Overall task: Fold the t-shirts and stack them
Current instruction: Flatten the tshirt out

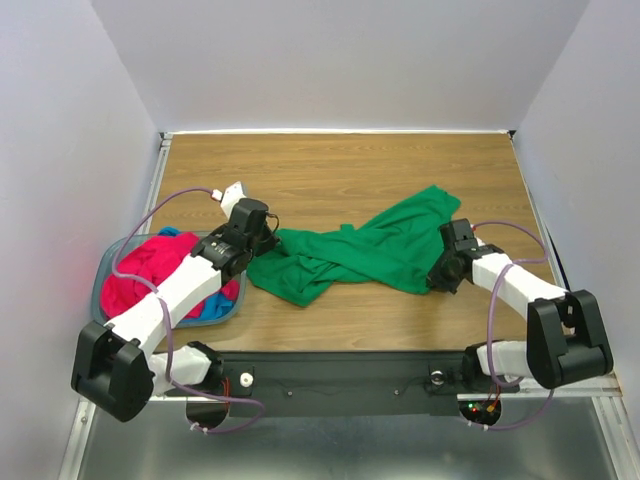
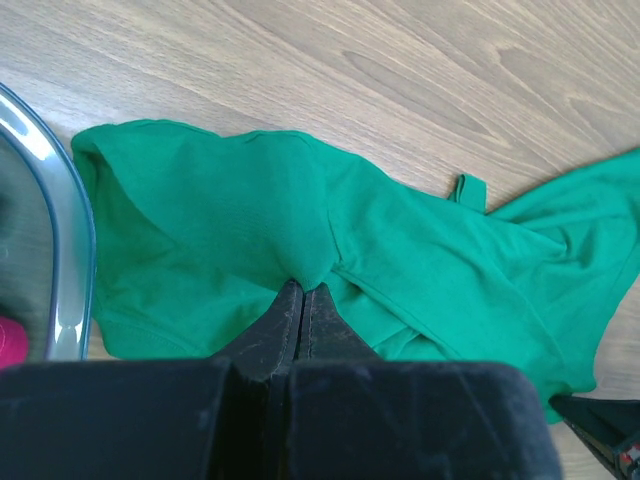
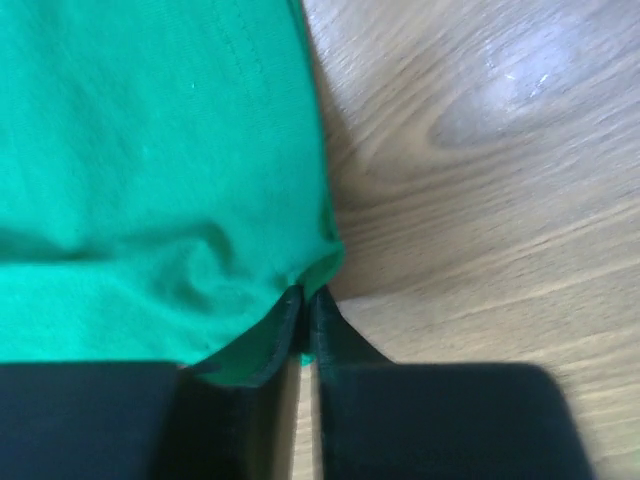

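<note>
A kelly green t-shirt (image 1: 360,250) lies crumpled across the middle of the wooden table. My left gripper (image 1: 268,240) is at its left end, shut on a raised pinch of the green cloth (image 2: 300,255); in the left wrist view the gripper (image 2: 303,288) has its jaws pressed together under that fold. My right gripper (image 1: 440,268) is at the shirt's right end. In the right wrist view the right gripper (image 3: 306,296) is shut on the hem corner of the green t-shirt (image 3: 150,170). A pink-red t-shirt (image 1: 150,268) and a blue t-shirt (image 1: 215,305) lie bundled in the basket.
The grey-blue plastic basket (image 1: 106,268) sits at the table's left edge, beside my left arm; its rim (image 2: 70,250) shows in the left wrist view. Bare wood (image 1: 340,170) lies behind the shirt. White walls enclose the table on three sides.
</note>
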Controlling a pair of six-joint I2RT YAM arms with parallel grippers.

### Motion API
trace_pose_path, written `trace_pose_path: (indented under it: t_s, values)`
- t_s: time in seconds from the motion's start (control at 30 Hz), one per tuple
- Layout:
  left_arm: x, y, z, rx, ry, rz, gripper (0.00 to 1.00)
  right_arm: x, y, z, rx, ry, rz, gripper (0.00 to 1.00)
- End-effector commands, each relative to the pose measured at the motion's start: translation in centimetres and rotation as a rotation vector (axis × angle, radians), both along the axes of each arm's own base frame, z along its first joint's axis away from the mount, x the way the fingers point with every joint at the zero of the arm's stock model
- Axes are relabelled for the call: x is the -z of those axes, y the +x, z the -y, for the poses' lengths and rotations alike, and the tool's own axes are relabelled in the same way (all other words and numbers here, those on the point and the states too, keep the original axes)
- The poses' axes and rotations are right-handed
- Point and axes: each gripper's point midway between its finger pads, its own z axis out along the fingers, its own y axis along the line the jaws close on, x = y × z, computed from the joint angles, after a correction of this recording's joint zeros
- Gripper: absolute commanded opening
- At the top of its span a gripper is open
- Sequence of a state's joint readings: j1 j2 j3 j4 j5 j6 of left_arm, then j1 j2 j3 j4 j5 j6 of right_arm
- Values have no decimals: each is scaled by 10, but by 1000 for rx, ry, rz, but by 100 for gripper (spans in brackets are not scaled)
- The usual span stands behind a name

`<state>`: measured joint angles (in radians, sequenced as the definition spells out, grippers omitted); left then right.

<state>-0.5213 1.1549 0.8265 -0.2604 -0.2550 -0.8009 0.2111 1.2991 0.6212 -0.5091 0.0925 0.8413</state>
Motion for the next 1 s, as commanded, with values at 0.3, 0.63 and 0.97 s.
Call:
trace_pose_path:
  t_s: [0.3,0.63,0.97]
  values:
    - [-135,11,-4,14,-59,287,0,-206,72,15,-10,-90,581,0]
    - [-356,-35,-34,28,-190,737,0,-428,56,31,19,-102,1030,0]
    - [-491,-133,-83,51,-282,1088,0,-576,-29,64,100,-141,1383,0]
